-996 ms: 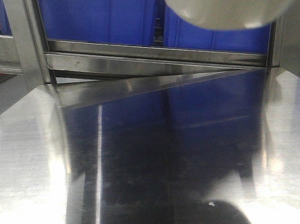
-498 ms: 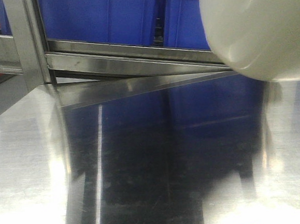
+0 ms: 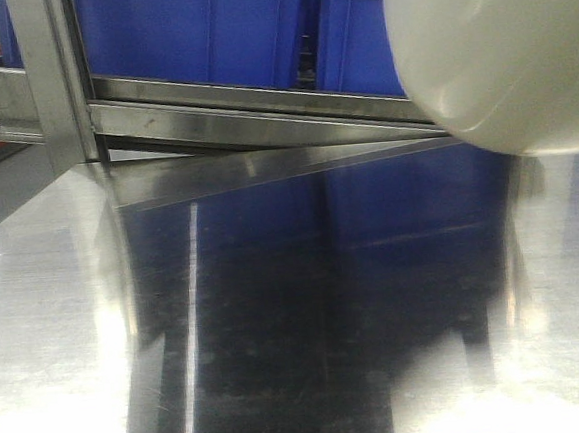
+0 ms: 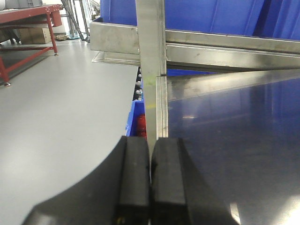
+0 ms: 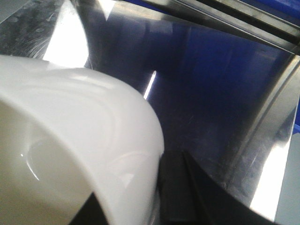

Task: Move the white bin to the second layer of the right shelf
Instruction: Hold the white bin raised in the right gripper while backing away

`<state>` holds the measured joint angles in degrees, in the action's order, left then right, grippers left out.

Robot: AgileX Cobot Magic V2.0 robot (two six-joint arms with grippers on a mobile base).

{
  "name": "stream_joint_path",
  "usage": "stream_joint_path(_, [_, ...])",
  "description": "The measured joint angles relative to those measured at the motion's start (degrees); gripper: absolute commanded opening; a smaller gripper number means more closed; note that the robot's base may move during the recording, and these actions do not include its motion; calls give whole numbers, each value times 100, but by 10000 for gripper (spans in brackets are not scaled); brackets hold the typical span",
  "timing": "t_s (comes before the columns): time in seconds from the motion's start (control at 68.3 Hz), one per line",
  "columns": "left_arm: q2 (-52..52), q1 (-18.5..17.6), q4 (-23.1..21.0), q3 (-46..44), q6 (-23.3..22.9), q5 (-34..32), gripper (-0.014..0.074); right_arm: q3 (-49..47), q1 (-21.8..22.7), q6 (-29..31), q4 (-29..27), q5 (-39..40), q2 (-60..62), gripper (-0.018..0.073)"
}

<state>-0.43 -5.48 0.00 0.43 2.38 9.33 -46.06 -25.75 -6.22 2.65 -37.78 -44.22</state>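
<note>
Front view: white bin [image 3: 497, 50] had shifted from top centre to upper right, then held, aloft over steel tabletop [image 3: 65, 294]. Wall clamped by right gripper [image 5: 140, 208]; left gripper [image 4: 150, 183] closed, empty. Placement likely pending.

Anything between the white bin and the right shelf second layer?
The white bin hangs over the steel tabletop. Right behind it, blue crates sit side by side behind the front rail. Whether that is the target level, I cannot tell. No free roller lane is visible.
</note>
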Motion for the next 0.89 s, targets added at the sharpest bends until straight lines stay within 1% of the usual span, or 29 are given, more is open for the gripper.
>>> stream_joint_path(0.894, [0, 0, 0, 0, 0, 0, 85, 0, 0, 0, 0, 0, 0, 56])
